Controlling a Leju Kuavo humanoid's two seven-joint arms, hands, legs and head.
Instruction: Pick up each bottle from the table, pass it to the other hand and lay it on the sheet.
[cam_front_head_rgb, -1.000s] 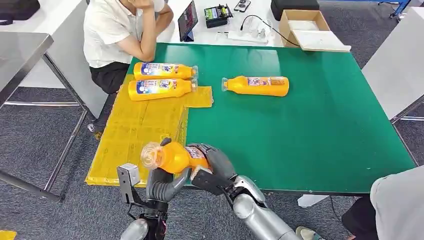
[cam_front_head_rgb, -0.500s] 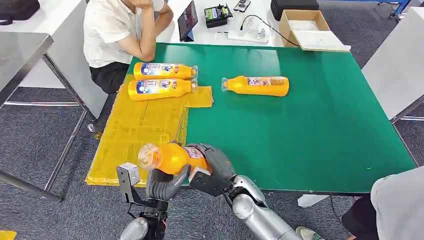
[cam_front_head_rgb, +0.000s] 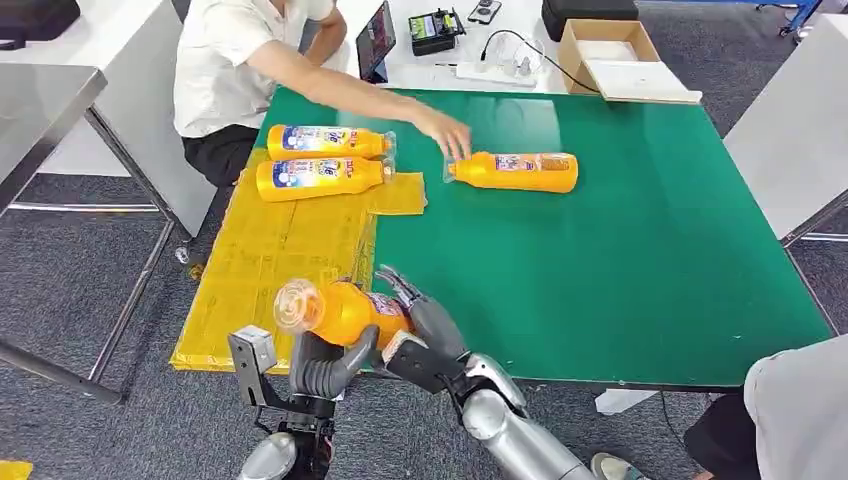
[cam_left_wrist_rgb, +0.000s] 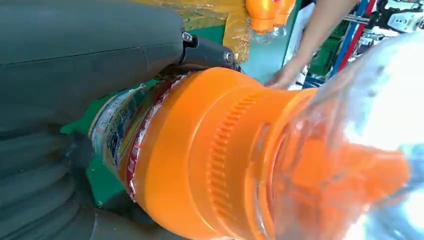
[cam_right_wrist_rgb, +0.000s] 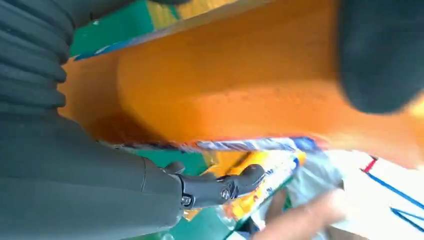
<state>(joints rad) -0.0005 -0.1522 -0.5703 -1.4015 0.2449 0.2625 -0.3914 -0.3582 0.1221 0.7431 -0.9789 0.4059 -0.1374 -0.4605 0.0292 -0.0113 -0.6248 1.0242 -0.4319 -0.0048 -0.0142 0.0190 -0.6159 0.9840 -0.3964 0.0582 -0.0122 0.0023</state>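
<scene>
An orange bottle (cam_front_head_rgb: 345, 312) with a clear cap hangs over the table's front edge, at the corner of the yellow sheet (cam_front_head_rgb: 270, 265). My left hand (cam_front_head_rgb: 328, 367) grips it from below; up close the bottle (cam_left_wrist_rgb: 210, 160) lies under that hand's thumb (cam_left_wrist_rgb: 90, 55). My right hand (cam_front_head_rgb: 425, 322) lies against the bottle's base end with its fingers (cam_front_head_rgb: 398, 285) spread and lifted off; the bottle's side (cam_right_wrist_rgb: 225, 85) is beside that hand (cam_right_wrist_rgb: 75, 170). Two more bottles (cam_front_head_rgb: 325, 142) (cam_front_head_rgb: 320, 177) lie on the sheet's far end. Another bottle (cam_front_head_rgb: 515, 171) lies on the green table (cam_front_head_rgb: 620, 260).
A person sits at the far left corner, and their hand (cam_front_head_rgb: 452, 137) reaches to the cap end of the bottle on the table. A cardboard box (cam_front_head_rgb: 610, 55), a tablet (cam_front_head_rgb: 376, 40) and cables sit on the white table behind. Another person's sleeve (cam_front_head_rgb: 800, 410) is at the right front.
My right hand's fingers have opened off the bottle while my left hand keeps hold. The person has leaned in and stretched an arm to the bottle lying on the table.
</scene>
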